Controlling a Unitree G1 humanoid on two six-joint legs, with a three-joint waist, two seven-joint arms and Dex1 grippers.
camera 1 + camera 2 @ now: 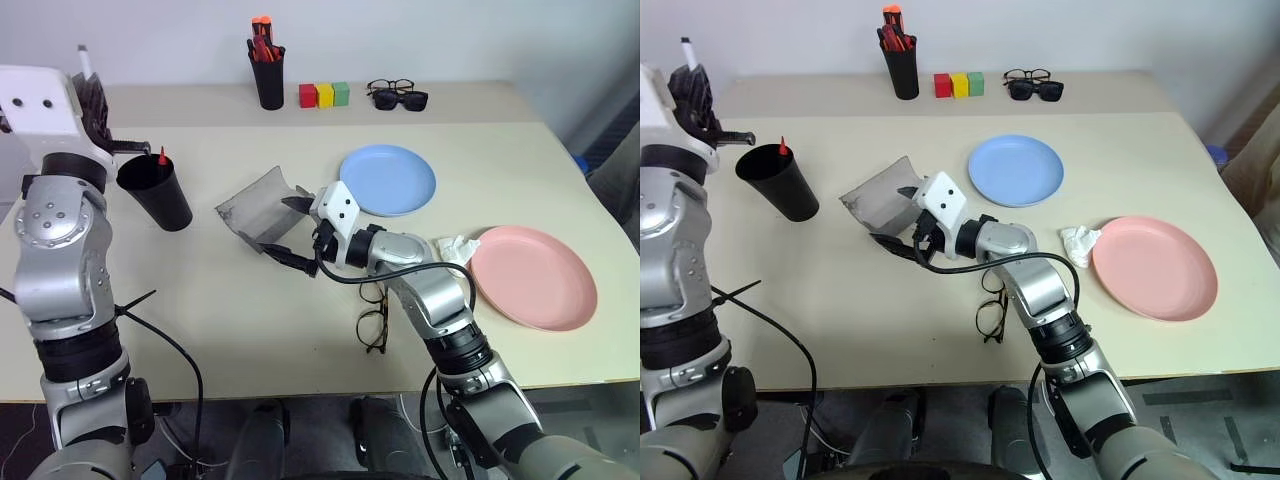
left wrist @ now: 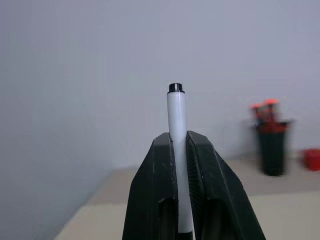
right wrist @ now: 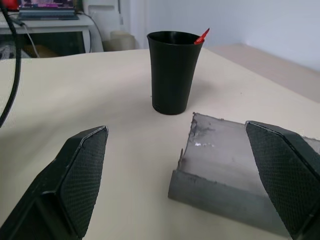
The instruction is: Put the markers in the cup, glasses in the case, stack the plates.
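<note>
We see that one job is partly done: the red marker point(image 1: 161, 157) already stands in the black cup point(image 1: 157, 195), with just its red tip poking over the rim. We think the white marker point(image 2: 176, 135) comes next. Our left claw point(image 2: 176, 150) is squeezed tight on it, up high and a little behind the cup, and the marker's black end points up past the fingertips. So the cup sits just below and beside that claw, and we guess the marker has to be tipped over the rim and let go. Two more jobs are left. The glasses point(image 1: 373, 318) lie on the table point(image 1: 250, 330) under our right arm, near the front edge, and they are not in the case point(image 1: 258, 207) yet. The grey case lies open just in front of our right claw point(image 1: 296, 231). That claw has its two fingers spread wide and holds nothing. One finger point(image 3: 80, 172) is over bare table and the other is over the case's near end, so the case lies partly between them, but we cannot tell if they touch it. The blue plate point(image 1: 388, 180) and the pink plate point(image 1: 533, 277) lie well apart, not stacked, with a crumpled white tissue point(image 1: 452, 249) between them.
</note>
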